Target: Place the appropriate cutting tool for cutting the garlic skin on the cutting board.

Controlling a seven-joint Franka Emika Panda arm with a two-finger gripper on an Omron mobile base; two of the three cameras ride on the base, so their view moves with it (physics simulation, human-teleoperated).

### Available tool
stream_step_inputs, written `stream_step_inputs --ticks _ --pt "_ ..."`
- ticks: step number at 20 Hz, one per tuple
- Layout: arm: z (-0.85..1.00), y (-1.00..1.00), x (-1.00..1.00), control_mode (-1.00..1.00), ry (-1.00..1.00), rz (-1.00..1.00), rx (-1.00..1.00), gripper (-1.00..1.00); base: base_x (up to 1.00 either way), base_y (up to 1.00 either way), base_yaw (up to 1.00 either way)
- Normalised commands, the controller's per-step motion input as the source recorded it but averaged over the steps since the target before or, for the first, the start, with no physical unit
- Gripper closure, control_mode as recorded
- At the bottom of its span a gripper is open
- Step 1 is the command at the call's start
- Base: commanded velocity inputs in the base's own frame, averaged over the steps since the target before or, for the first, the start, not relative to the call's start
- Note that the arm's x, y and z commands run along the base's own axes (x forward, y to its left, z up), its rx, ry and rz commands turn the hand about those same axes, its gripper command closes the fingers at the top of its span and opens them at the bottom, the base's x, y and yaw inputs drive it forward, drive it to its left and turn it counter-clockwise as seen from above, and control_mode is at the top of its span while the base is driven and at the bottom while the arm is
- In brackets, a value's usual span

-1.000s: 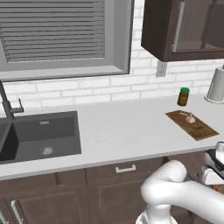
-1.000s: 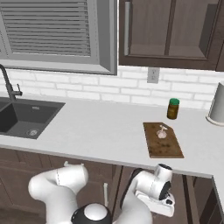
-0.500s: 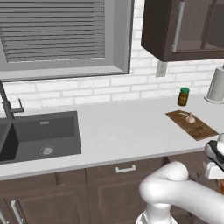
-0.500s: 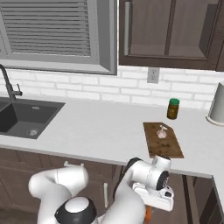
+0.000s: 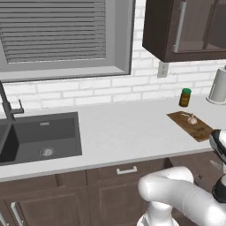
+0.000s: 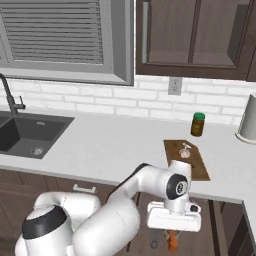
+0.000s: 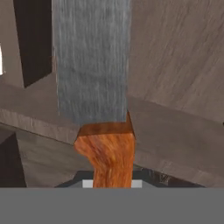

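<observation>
White brick wall (image 5: pixel 88 90) behind a pale grey-white counter (image 5: pixel 119 132). Grey-framed window (image 5: pixel 66 35) with slatted blinds shut. Dark sink (image 5: pixel 39 137) set into the counter at left, dark tap (image 5: pixel 9 103) behind it. Dark brown upper cabinet (image 6: pixel 195 35) with bar handle, at right. Outlet (image 6: pixel 174 86) on the wall below it. Dark brown lower cabinets (image 5: pixel 88 194) with pale handles. Light even, soft.
</observation>
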Motion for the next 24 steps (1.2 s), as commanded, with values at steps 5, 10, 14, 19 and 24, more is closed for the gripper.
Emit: stream_step_inputs --ticks 5,10,14,19,24 --pt "1.00 0.10 -0.70 -1.00 0.01 0.29 0.00 1.00 0.00 0.00 0.00" --pt "1.00 0.03 -0.27 -1.00 -0.07 0.22 0.05 1.00 0.00 0.00 0.00" --pt "1.00 -0.05 0.16 -1.00 -0.21 0.15 0.02 1.00 0.00 0.00 0.00" --pt "0.93 -0.46 0.83 -1.00 -0.06 0.14 0.10 1.00 0.00 0.00 0.00" --pt "0.22 -0.46 1.00 -1.00 -0.01 0.13 0.17 1.00 0.00 0.00 0.00"
